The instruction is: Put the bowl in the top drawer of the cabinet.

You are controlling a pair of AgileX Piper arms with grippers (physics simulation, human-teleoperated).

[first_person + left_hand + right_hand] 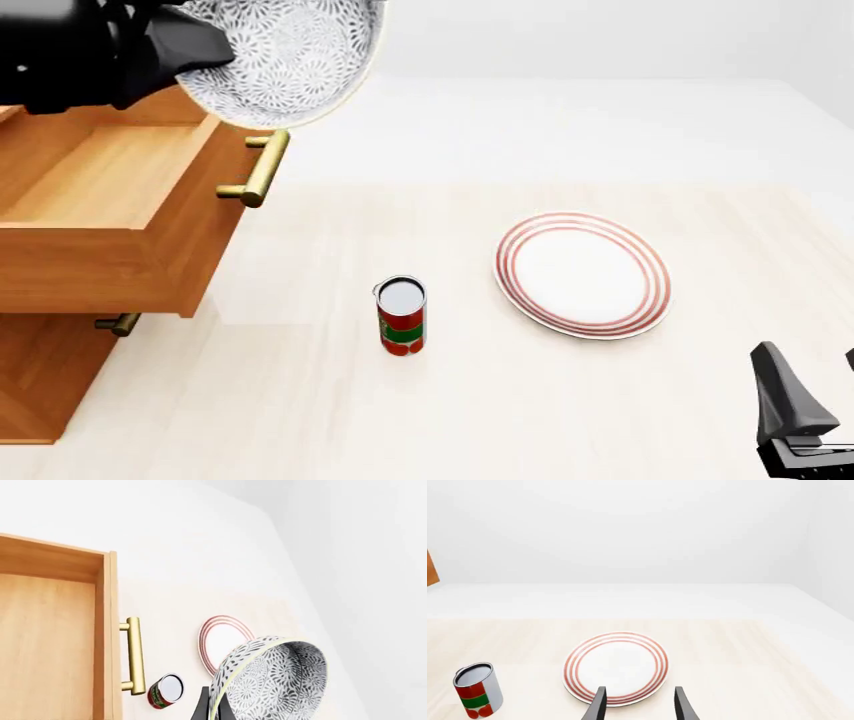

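Left fingers (212, 705) on bowl (280, 60) in front of open top drawer (120, 215).

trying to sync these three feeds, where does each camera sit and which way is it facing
Front view: fixed above and behind the arms, looking forward and down at the pale table; shows the left arm carrying the grey-black lace-patterned bowl in front of the open orange-brown wooden top drawer, and the right claw.
Left wrist view: behind the left claw, looking down past the bowl and drawer.
Right wrist view: behind the open right claw, facing the red-ringed white plate.
All share the plate and the red-and-green tin can.
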